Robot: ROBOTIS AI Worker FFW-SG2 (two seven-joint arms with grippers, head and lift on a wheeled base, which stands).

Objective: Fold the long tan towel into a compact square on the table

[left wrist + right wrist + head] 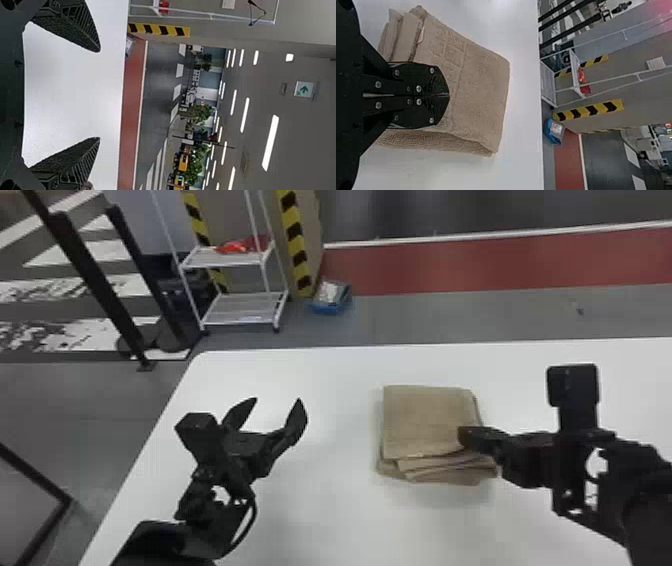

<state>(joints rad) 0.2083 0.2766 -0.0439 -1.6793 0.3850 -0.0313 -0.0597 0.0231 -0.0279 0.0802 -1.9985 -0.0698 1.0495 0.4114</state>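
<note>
Tan cloth towel (425, 420) lies squarely folded, inward from the white table's far edge (350, 350), clenched black right gripper (448, 95) over it, spread black left gripper (278, 400) empty; probably only tidying uneven layers (445, 474) remains.

1. Table (330, 515), white, 1 pc.; top extends below 2 pairs of jaws.
2. Towel (422, 420), tan, 1 pc.; folded, layered, edges uneven; lies beneath right gripper's (462, 436) closed jaws.
</note>
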